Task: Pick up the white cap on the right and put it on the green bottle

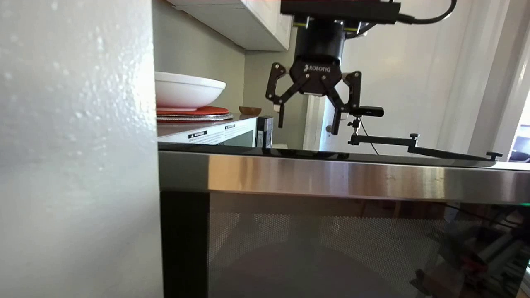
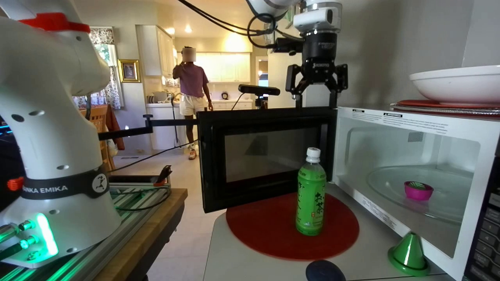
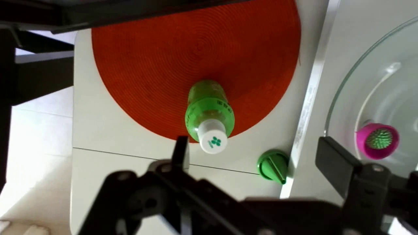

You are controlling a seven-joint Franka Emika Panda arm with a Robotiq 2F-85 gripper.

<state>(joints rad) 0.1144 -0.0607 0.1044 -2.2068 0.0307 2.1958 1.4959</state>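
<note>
End effector (image 1: 307, 129): spread wide, nothing held. White cap (image 2: 313, 152): seated on green bottle (image 2: 311, 199), red mat (image 2: 269, 228) beneath. Hazards, judged: cap, if loosely threaded, could be dislodged, or bottle toppled, by off-centre contact. Green print (image 3: 215, 141) on cap: shown in wrist view alone. In an exterior view, bottle cannot be made out behind microwave door (image 1: 339, 207).

A white cap (image 2: 313, 153) sits on the green bottle (image 2: 311, 201), the tool (image 2: 316, 104) higher, fingers apart, tips hard to make out

“ROBOTIQ” marks the black jointed hand (image 1: 308, 125), “ANKA EMIKA” a black band (image 2: 62, 185), “お茶” the green plastic bottle (image 2: 310, 201). The black four-o'clock keypad (image 2: 486, 242) shows 1, 4, 7.
</note>
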